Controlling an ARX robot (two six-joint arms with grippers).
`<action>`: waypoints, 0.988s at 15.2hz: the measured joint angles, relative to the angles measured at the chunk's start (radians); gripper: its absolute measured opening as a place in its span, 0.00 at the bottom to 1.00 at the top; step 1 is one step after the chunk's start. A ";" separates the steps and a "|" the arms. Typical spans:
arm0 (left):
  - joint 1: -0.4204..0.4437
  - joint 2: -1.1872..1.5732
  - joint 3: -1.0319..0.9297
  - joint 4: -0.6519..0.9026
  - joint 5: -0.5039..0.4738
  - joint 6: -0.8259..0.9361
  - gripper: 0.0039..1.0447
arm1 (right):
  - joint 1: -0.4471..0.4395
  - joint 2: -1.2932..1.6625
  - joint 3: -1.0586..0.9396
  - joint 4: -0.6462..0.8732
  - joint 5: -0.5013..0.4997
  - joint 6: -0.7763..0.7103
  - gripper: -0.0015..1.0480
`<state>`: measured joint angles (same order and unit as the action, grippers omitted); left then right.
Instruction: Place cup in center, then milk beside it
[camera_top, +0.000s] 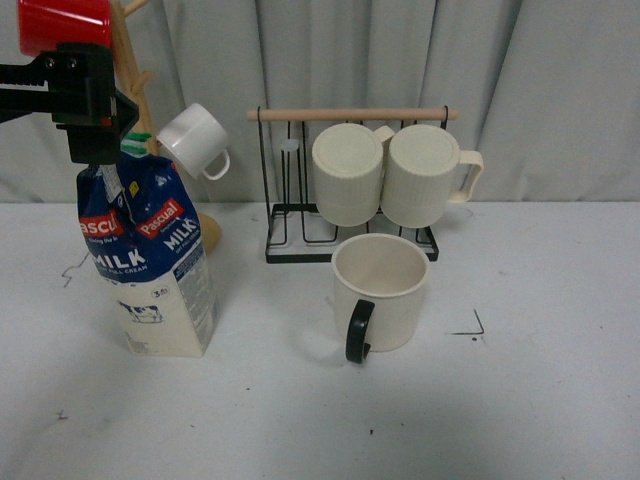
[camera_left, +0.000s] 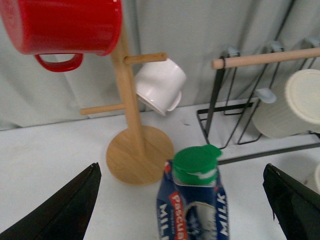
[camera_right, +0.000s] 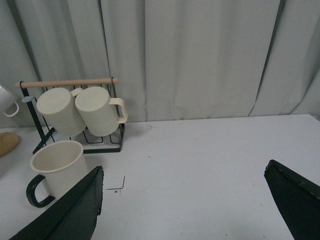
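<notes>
**A:** How far along is it?

**B:** The cup (camera_top: 380, 290) stands upright in the middle of the front view. It is on the surface (camera_top: 540, 400) just in front of the rack (camera_top: 350, 114), black handle toward the camera. I'd call that step done.

**A:** And the milk?

**B:** The milk (camera_top: 150, 265) stands at the left of the frame, with a clear gap between it and the cup. The left gripper (camera_left: 180, 215) hangs over its green cap (camera_left: 195, 162), jaws spread wide either side of the carton top and touching nothing. To my mind that step is unfinished.

**A:** The other arm?

**B:** The right gripper (camera_right: 182, 210) is spread wide too and holds nothing, above the surface and away from the cup.

**A:** Anything unclear?

**B:** The carton's base is cut off in the left wrist view. The right arm is missing from the front view.
</notes>
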<state>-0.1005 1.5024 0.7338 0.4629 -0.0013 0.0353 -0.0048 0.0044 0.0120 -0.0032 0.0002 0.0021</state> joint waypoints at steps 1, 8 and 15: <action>0.015 0.021 0.026 -0.016 -0.017 0.026 0.94 | 0.000 0.000 0.000 0.000 0.000 0.000 0.94; 0.019 0.106 0.075 -0.096 0.065 -0.009 0.94 | 0.000 0.000 0.000 0.000 0.000 0.000 0.94; -0.003 0.236 0.104 -0.070 0.008 -0.009 0.81 | 0.000 0.000 0.000 0.000 0.000 0.000 0.94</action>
<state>-0.1040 1.7386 0.8379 0.3931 0.0071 0.0261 -0.0048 0.0044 0.0120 -0.0032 0.0002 0.0025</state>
